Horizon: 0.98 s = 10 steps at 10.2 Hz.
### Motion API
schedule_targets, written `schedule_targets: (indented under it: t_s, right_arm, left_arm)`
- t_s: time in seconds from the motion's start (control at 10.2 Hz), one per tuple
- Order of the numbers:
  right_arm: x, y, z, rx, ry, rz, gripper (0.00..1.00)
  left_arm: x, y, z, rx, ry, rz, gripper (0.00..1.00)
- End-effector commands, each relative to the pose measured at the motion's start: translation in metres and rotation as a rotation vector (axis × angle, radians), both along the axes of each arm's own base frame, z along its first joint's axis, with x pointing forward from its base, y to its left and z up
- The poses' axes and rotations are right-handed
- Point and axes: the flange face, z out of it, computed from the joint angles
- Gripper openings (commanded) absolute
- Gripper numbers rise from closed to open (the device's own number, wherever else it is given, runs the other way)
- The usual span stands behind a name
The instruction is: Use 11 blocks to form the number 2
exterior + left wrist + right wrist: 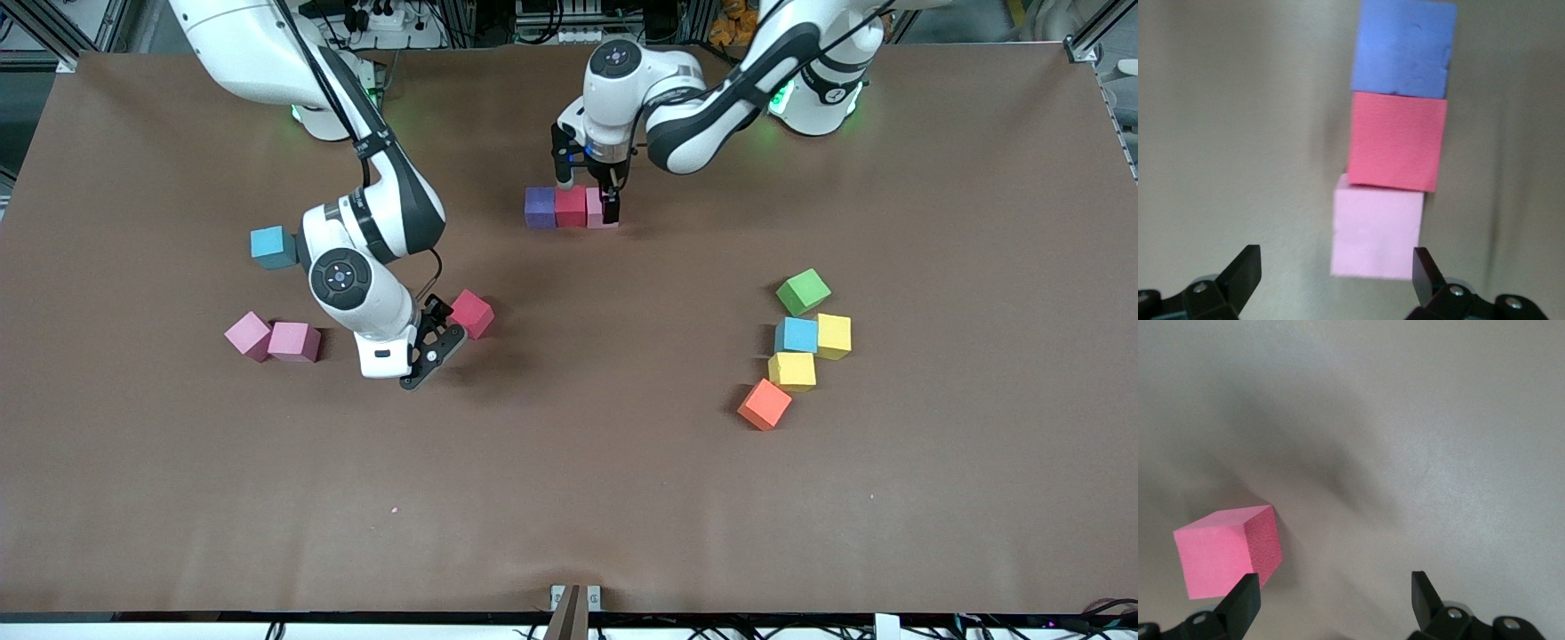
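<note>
Of the number 2, one row of three touching blocks lies near the robots' bases: purple [540,207] [1405,47], red [571,206] [1397,141], pink [596,213] [1377,230]. My left gripper [587,197] [1335,273] hangs open just over the row's pink end, holding nothing. Another red block [471,313] [1225,550] lies alone on the cloth. My right gripper [437,334] [1335,600] hangs well above the cloth, open beside it, with one finger [1241,600] next to the block and nothing between the jaws.
A blue block [273,247] and two pink blocks [248,335] [294,341] lie toward the right arm's end. Toward the left arm's end sit a green cube [803,292], a light blue block [797,335], two yellow blocks [834,335] [791,371] and an orange one [765,404].
</note>
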Motion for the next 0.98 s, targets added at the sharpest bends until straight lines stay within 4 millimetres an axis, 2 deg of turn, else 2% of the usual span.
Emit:
schedule_targets:
  t_s: [0.0, 0.29, 0.49, 0.59, 0.68, 0.88]
  right_arm:
    - [-0.008, 0.009, 0.007, 0.009, 0.000, 0.004, 1.00]
    - [-0.030, 0.048, 0.002, 0.005, 0.006, 0.081, 1.00]
    - [-0.043, 0.063, -0.006, -0.002, 0.020, 0.113, 1.00]
    - [-0.049, 0.066, -0.009, -0.005, 0.027, 0.124, 1.00]
    - [-0.053, 0.063, -0.016, -0.009, 0.031, 0.128, 1.00]
    - [-0.074, 0.068, -0.038, -0.001, 0.002, 0.155, 1.00]
  left_arm:
    - [0.030, 0.028, 0.035, 0.029, 0.025, 0.120, 1.00]
    - [0.109, 0.067, 0.078, 0.118, 0.071, 0.329, 1.00]
    - [0.179, 0.113, 0.100, 0.161, 0.079, 0.539, 1.00]
    - [0.211, 0.139, 0.110, 0.183, 0.076, 0.669, 1.00]
    - [0.247, 0.173, 0.110, 0.176, 0.077, 0.790, 1.00]
    - [0.303, 0.236, 0.119, 0.157, 0.049, 0.950, 1.00]
